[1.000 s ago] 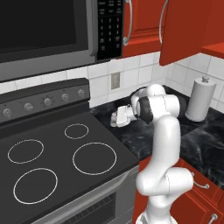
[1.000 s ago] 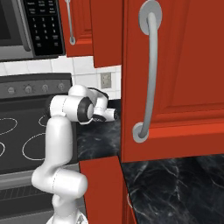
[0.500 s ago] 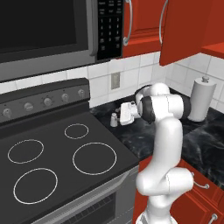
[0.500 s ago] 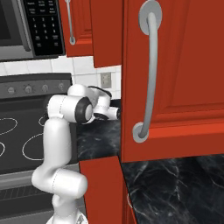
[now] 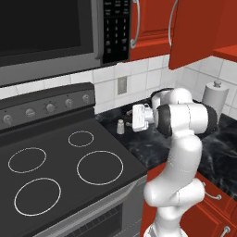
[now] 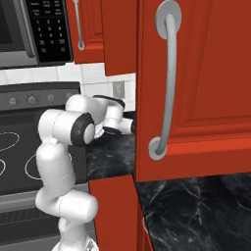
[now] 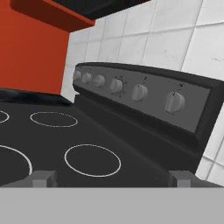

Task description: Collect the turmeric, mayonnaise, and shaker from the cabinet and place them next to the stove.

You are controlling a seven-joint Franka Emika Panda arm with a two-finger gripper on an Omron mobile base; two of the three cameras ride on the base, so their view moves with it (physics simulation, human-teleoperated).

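We saw the shaker [image 5: 120, 127] standing on the dark counter [image 5: 143, 143] beside the stove [image 5: 69, 162], our gripper [image 5: 135, 118] spread wide and empty, apparently having set it there.

A black microwave [image 5: 51, 32] is hanging above, its keypad [image 5: 115, 28] facing out. A paper-towel roll [image 5: 215, 96] is standing upright on the dark marbled worktop [image 5: 139, 143], and a wall outlet [image 5: 122, 84] is sitting in the white tiled backsplash [image 5: 148, 78].
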